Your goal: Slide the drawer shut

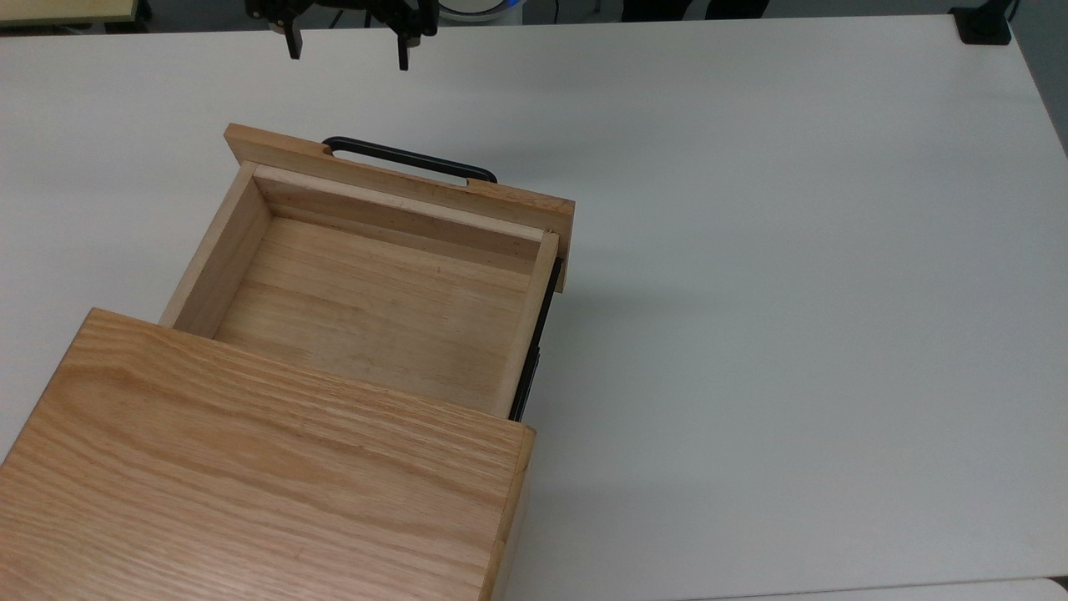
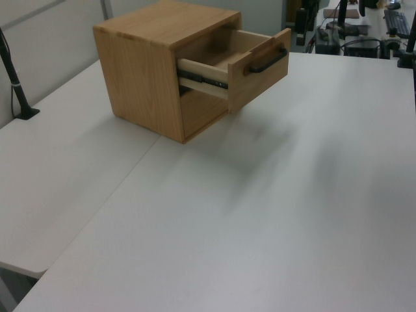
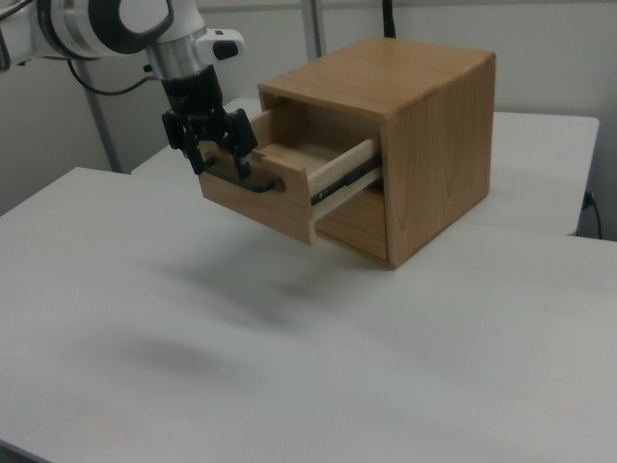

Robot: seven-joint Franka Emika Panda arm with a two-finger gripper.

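The drawer (image 1: pixel 367 292) stands pulled well out of the oak cabinet (image 1: pixel 250 476), its bare wooden tray open to the top view and its black side rail (image 1: pixel 534 342) exposed along the top view's right. Its wider front panel (image 3: pixel 253 200) carries a long black bar handle (image 1: pixel 409 159). The cabinet sits on the white desk (image 1: pixel 793 292). The tool (image 1: pixel 347 46) hangs in the air in front of the handle with its two fingers spread wide apart, gripping nothing. In the right view the tool (image 3: pixel 222 157) appears just before the front panel.
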